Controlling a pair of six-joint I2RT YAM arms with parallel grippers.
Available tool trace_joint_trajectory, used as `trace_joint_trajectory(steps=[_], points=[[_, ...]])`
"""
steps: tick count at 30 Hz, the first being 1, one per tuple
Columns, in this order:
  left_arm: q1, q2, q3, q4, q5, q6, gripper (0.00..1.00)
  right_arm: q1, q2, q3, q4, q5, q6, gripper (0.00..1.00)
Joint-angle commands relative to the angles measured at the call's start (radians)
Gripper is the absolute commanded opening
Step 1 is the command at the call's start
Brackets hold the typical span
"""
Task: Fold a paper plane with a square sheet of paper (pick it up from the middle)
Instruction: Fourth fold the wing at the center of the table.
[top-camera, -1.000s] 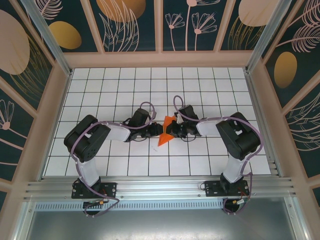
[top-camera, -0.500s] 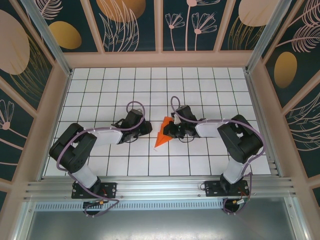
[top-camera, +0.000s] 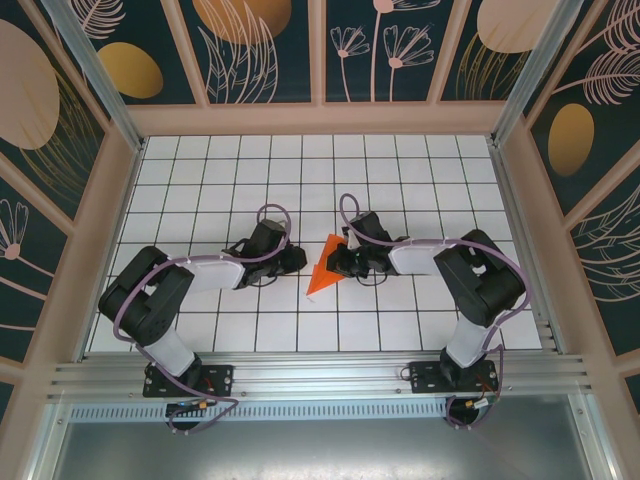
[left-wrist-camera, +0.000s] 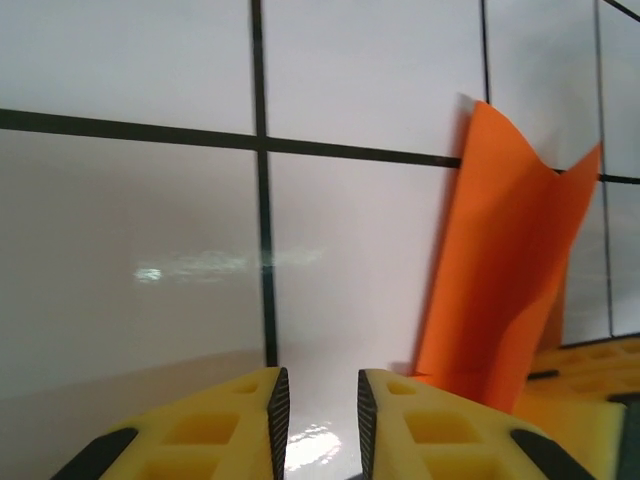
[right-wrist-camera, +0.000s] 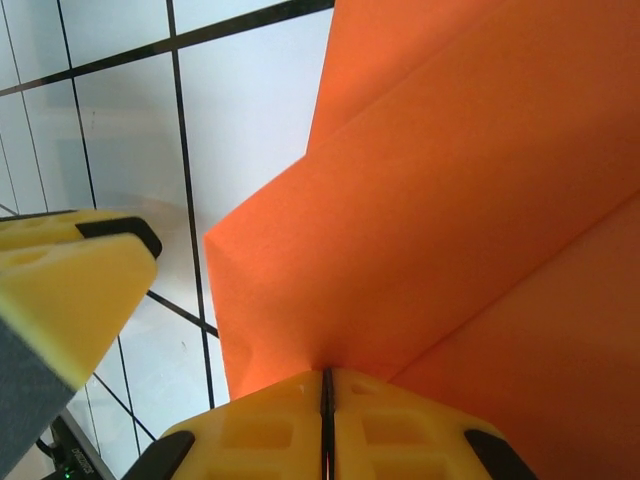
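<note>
While the right gripper (right-wrist-camera: 327, 385) is clenched, its yellow fingers pressed flat together, I can see the sheet of paper (right-wrist-camera: 450, 200) just beyond their tips. The orange sheet fans out from that grip in creased layers, folded to a narrow, pointed shape. From above, it sits about midway between the desk's (top-camera: 200, 170) left and right edges, a little closer to the near edge than the far. Its tip points toward the near left corner.

My left gripper (left-wrist-camera: 318, 400) is released. Its jaws stand a narrow gap apart with only bare white tile between them. It hangs low over the desk just left of the sheet and does not touch it. The sheet stands tilted beside its right finger.

A second ago the left gripper was right up against the sheet's left side. It has since backed off to the left, and its elbow has swung out toward the left edge. The sheet's tip has drifted slightly left, while the right gripper's hold has not changed.
</note>
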Motion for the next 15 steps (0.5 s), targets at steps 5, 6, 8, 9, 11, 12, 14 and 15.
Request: trace_joint_trajectory(steps=[5,6,8,9,11,12,14,15], points=[[0.002,-0.007,-0.025,0.12,0.267,0.05,0.16,0.004,0.008,0.035,0.003,0.018,0.003,0.1],[0.001,-0.011,-0.029,0.129,0.291,0.05,0.12,0.004,0.011,0.037,0.006,0.018,0.004,0.1],[0.0,-0.022,-0.048,0.162,0.326,0.039,0.07,0.004,0.014,0.041,-0.001,0.023,0.003,0.1],[-0.001,-0.024,-0.057,0.187,0.353,0.029,0.05,0.004,0.013,0.041,-0.003,0.024,0.003,0.1],[-0.006,-0.011,-0.06,0.224,0.409,0.009,0.03,0.003,0.016,0.04,-0.002,0.025,0.003,0.1],[-0.01,0.001,-0.054,0.227,0.426,0.008,0.03,0.003,0.018,0.041,-0.001,0.024,0.003,0.1],[-0.017,0.024,-0.039,0.213,0.413,0.013,0.02,0.004,0.02,0.041,-0.003,0.023,0.003,0.1],[-0.019,0.034,-0.035,0.207,0.4,0.015,0.02,0.004,0.02,0.04,-0.002,0.025,0.003,0.1]])
